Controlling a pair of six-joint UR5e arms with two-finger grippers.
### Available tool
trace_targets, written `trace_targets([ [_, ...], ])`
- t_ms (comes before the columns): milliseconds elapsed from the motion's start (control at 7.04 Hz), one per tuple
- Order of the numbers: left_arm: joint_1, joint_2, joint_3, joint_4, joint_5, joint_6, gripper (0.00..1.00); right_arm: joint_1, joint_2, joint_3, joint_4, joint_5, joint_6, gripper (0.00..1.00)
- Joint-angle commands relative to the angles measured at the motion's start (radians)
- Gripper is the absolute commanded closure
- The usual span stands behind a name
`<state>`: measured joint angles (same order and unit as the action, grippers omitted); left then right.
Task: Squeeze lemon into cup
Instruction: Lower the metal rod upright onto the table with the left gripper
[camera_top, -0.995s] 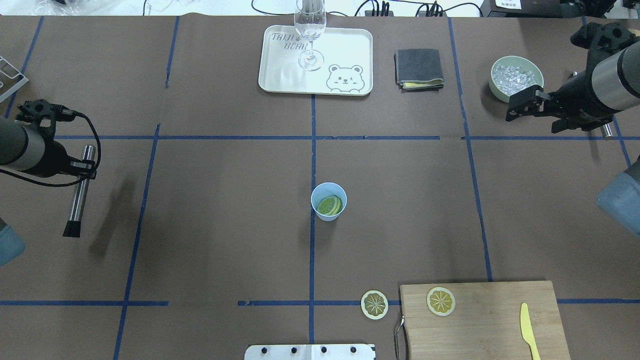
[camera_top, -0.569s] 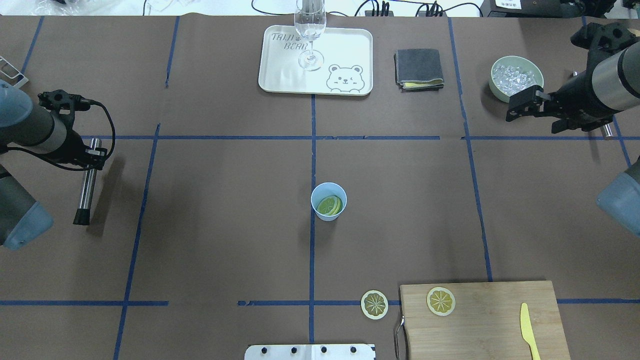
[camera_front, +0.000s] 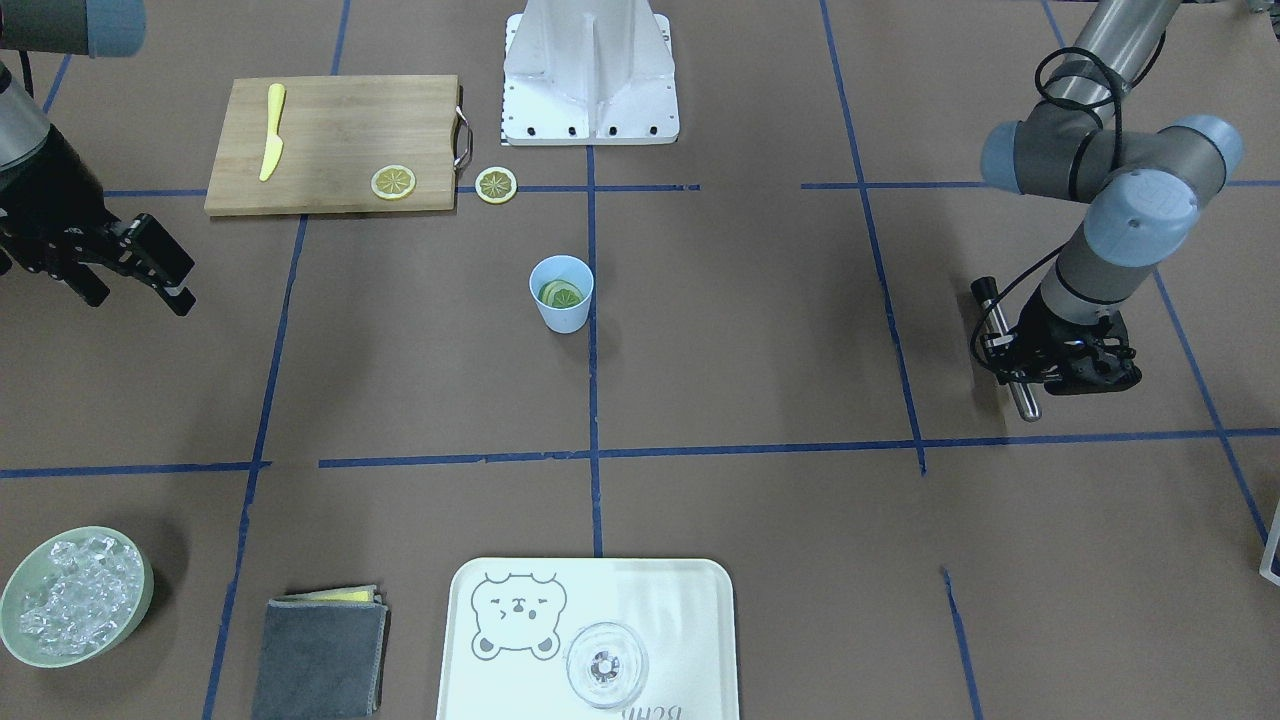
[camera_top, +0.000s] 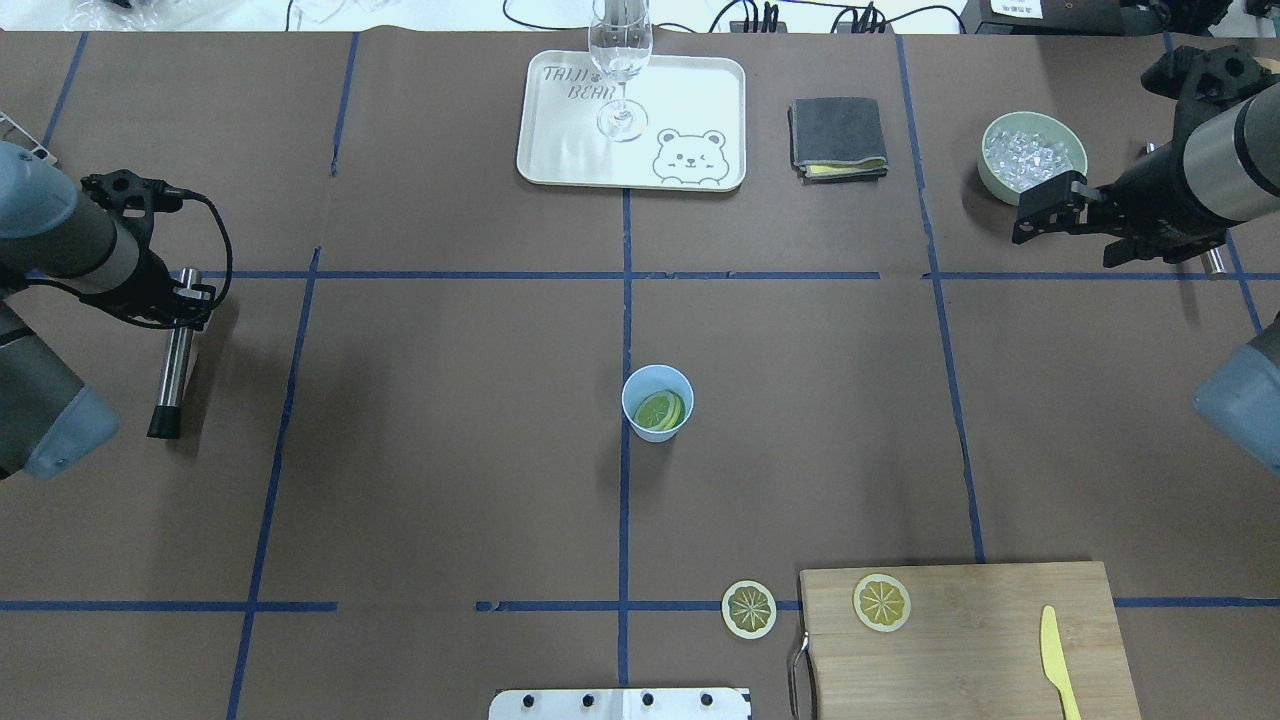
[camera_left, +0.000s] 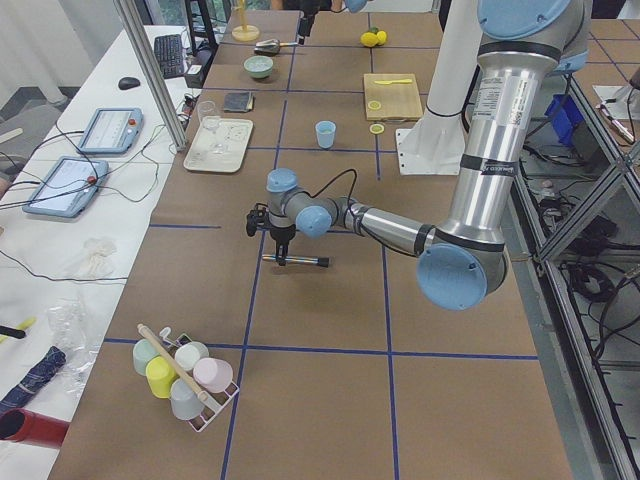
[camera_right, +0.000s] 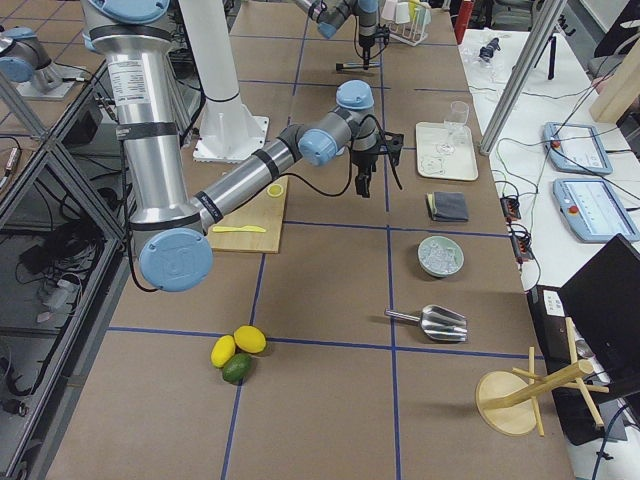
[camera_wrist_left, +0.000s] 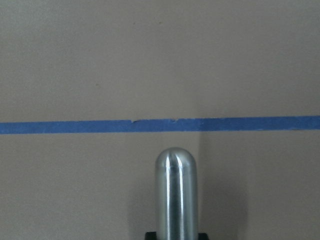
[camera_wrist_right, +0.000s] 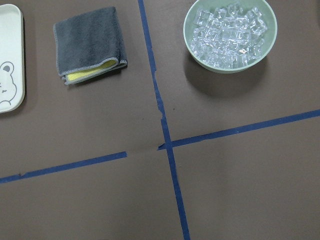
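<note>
The left arm (camera_front: 1110, 150) and right arm (camera_top: 1220, 150) are silver-grey tubes with pale-blue joint caps. A black cable (camera_top: 228, 260) loops off the left one. The right gripper (camera_front: 143, 300) is black. Beside the cutting board (camera_front: 330, 130), the white base (camera_front: 590, 110) shows a row of dark screws (camera_front: 572, 130).

Left wrist view: metal rod (camera_wrist_left: 176, 195) is cut off at the bottom edge. The left gripper (camera_wrist_left: 176, 237) shows only as black slivers of jaws on either side of it.
Cup (camera_top: 657, 402): its wall hides part of the lemon slices (camera_top: 660, 410), so the count is unclear.
Overhead: wine glass (camera_top: 621, 60) rim and cutting board (camera_top: 960, 640) near edge are cropped.
</note>
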<state>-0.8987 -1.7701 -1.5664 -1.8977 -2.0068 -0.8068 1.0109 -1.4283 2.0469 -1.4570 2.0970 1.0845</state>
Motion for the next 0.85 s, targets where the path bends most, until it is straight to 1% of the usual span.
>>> trace_targets([
  [0, 0.0, -0.012, 0.016, -0.001, -0.001, 0.001, 1.0, 0.0, 0.0, -0.001, 0.001, 0.0, 0.0, 0.0],
  [142, 0.0, -0.012, 0.016, -0.003, -0.001, 0.003, 0.91, 0.0, 0.0, -0.001, 0.0, 0.0, 0.0, 0.0],
  [284, 0.001, -0.012, 0.02, -0.003, -0.003, 0.005, 0.66, 0.0, 0.0, -0.001, 0.0, 0.0, 0.0, 0.0],
  [426, 0.001, -0.012, 0.023, -0.003, -0.003, 0.005, 0.56, 0.0, 0.0, -0.001, 0.0, 0.002, 0.0, 0.0],
  [569, 0.001, -0.012, 0.022, -0.003, -0.003, 0.005, 0.24, 0.0, 0.002, -0.001, 0.0, 0.0, 0.0, 0.0],
  [711, 0.001, -0.012, 0.02, -0.003, -0.003, 0.005, 0.08, 0.0, 0.002, -0.001, 0.0, 0.0, 0.0, 0.0],
])
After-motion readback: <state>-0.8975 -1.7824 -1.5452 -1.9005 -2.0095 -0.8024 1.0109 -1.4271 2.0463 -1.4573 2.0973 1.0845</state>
